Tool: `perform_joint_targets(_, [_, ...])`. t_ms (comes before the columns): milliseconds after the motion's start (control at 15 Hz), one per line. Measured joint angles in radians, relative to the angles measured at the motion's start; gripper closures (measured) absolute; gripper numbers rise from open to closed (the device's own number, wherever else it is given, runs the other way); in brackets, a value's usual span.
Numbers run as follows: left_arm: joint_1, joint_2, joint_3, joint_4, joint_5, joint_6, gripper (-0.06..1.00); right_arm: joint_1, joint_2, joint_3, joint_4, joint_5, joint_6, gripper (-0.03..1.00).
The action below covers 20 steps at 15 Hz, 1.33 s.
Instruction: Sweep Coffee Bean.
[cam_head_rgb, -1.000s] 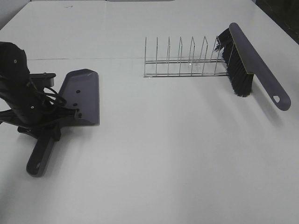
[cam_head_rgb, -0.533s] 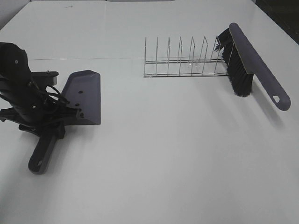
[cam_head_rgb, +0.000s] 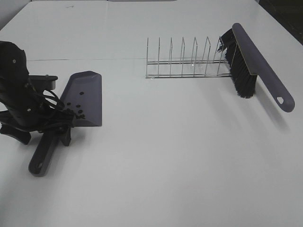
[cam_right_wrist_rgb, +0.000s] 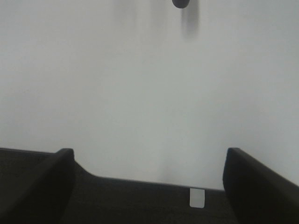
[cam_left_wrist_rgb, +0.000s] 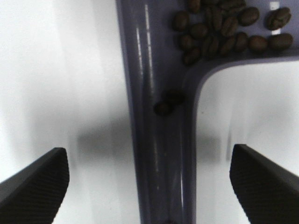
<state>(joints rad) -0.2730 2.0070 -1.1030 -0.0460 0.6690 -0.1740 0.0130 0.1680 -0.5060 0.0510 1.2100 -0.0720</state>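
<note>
grey dustpan (cam_head_rgb: 85,97) lies flat on the white table (cam_head_rgb: 165,156); coffee beans (cam_left_wrist_rgb: 224,28) sit clustered at its back wall, two on the handle (cam_left_wrist_rgb: 161,140). my left gripper (cam_left_wrist_rgb: 149,182) straddles that handle, fingers (cam_left_wrist_rgb: 35,179) spread wide, touching nothing; my right gripper (cam_right_wrist_rgb: 147,186) is also open, empty. brush (cam_head_rgb: 246,66) leans on the wire rack (cam_head_rgb: 187,64).

White counter (cam_head_rgb: 165,161) w/ a thin dark seam line running across its far part, level w/ the wire rack (cam_head_rgb: 187,60). Rack is chrome, upright dividers in a row on a low base, standing on the far-right part of the counter. Dark area past the counter's far-right corner (cam_head_rgb: 284,14), too dim to make out; right wrist view shows the counter edge against a dark floor (cam_right_wrist_rgb: 140,200) w/ a small pale rectangular tag or mark (cam_right_wrist_rgb: 197,198) just beyond the edge
</note>
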Motion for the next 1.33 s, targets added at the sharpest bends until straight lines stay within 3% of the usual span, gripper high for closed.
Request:
perform_joint_targets(267, [0.0, -0.141, 0.002, 0.046, 0.113, 0.0, 0.09, 0.0, -0.104, 0.011, 0.0, 0.007, -0.023, 0.17])
perform_joint_targets(467, [0.0, -0.33, 0.008, 0.071, 0.242, 0.0, 0.09, 0.0, -0.123, 0.043, 0.023, -0.075, -0.089, 0.17])
perform_joint_targets(867, [0.0, -0.757, 0.236, 0.077, 0.252, 0.008, 0.09, 0.0, -0.123, 0.048, 0.037, -0.091, -0.112, 0.19])
perform_joint_targets(1000, [0.0, -1.067, 0.393, 0.075, 0.265, 0.015, 0.09, 0.0, -0.123, 0.048, 0.037, -0.091, -0.112, 0.2])
perform_joint_targets(1333, [0.0, -1.538, 0.53, 0.074, 0.27, 0.038, 0.09, 0.0, -0.123, 0.048, 0.037, -0.093, -0.111, 0.2])
